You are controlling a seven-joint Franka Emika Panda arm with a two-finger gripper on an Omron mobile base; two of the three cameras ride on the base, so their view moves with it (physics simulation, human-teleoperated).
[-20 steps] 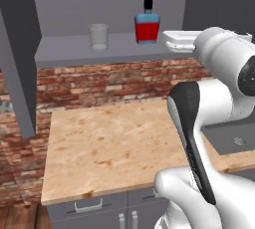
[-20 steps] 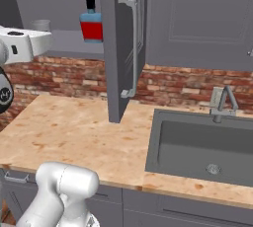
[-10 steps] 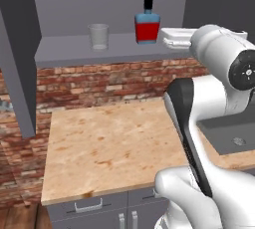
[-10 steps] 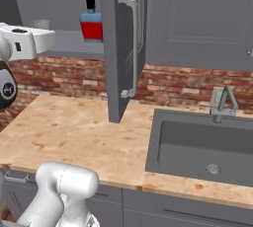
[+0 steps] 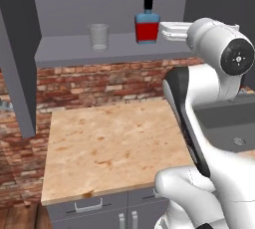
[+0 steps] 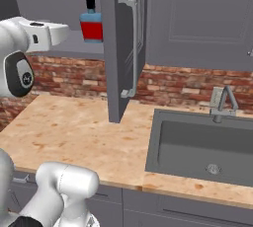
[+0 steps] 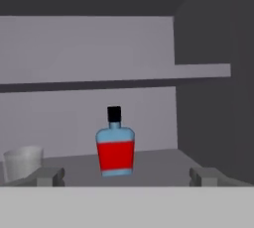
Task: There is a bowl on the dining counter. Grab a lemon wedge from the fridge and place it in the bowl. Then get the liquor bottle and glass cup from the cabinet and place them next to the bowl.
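Note:
The cabinet stands open, and on its grey shelf are the liquor bottle and, to its left, the glass cup. The bottle is red with blue shoulders and a black cap, also visible as the liquor bottle. My gripper hovers at shelf height just right of the bottle, not touching it. In the hand view the bottle stands straight ahead, centred between my widely spread fingertips; the gripper is open and empty. The cup sits at the lower left.
An open cabinet door with a bar handle hangs right of the bottle; another door stands at the left. Below lie a wood-topped counter against brick, drawers, and a sink with a faucet.
My hand has risen a little and moved closer to the shelf, towards the bottle. Bottle and cup have not moved.

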